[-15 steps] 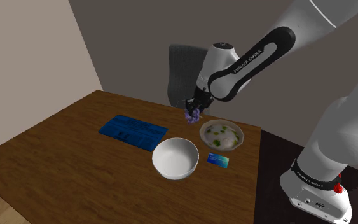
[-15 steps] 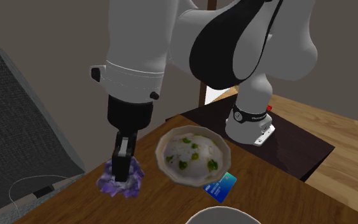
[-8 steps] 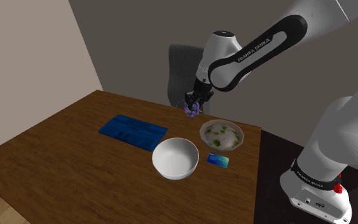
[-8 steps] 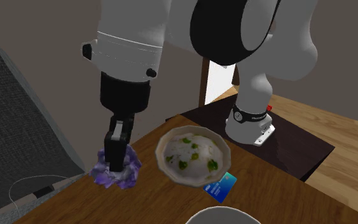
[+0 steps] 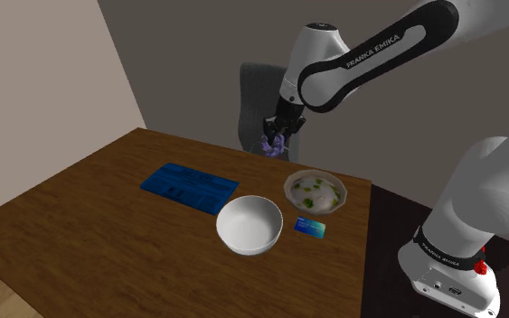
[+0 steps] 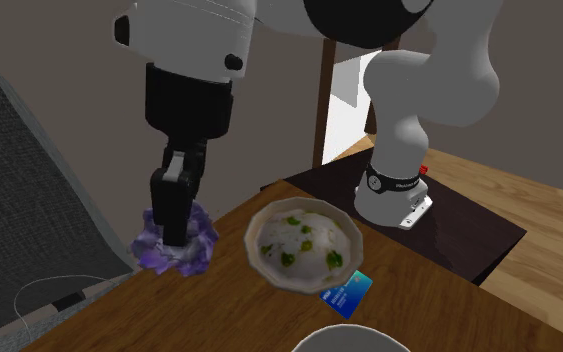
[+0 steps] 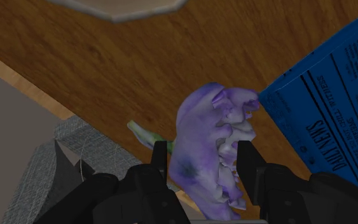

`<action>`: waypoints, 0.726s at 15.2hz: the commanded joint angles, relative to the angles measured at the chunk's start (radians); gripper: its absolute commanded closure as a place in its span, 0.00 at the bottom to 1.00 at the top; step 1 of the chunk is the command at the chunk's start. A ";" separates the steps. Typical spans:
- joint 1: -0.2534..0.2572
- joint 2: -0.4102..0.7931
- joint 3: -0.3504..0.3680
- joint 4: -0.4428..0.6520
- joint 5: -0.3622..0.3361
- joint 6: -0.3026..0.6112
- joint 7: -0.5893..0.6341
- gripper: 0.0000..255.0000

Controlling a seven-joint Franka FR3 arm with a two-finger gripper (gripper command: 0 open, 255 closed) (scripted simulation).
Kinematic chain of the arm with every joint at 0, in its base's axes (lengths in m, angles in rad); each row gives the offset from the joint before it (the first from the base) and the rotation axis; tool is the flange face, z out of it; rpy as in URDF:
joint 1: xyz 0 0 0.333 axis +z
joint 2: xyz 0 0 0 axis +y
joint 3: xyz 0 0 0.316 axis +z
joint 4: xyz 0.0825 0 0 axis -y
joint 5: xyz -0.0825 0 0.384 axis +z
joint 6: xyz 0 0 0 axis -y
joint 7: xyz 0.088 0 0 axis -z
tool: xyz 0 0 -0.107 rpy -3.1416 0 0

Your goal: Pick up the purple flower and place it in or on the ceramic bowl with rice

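purple ruffled flower (image 6: pixel 201 247): I see its middle covered by the black two-finger gripper (image 6: pixel 176 234)
plain white bowl (image 6: pixel 349 343): cut by second exterior view's bottom edge
small blue card (image 5: pixel 310 228): print too small for me to read

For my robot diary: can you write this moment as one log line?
stage: carry | gripper: shut on purple flower | purple flower: in air, off wooden table | rice bowl: no flower inside yet

Arm (image 5: pixel 370 54): arches from shoulder view's 4 o'clock toward centre
Gripper (image 5: pixel 278 135): points toward 6 o'clock
Fingers (image 7: pixel 160 158): clasping purple flower (image 7: pixel 209 127)
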 commanded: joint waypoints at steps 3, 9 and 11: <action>0.000 -0.029 -0.002 0.034 -0.002 -0.063 0.003 1.00; 0.022 -0.222 0.004 -0.070 0.017 -0.152 0.019 1.00; 0.035 -0.318 0.008 -0.124 0.025 -0.192 0.029 1.00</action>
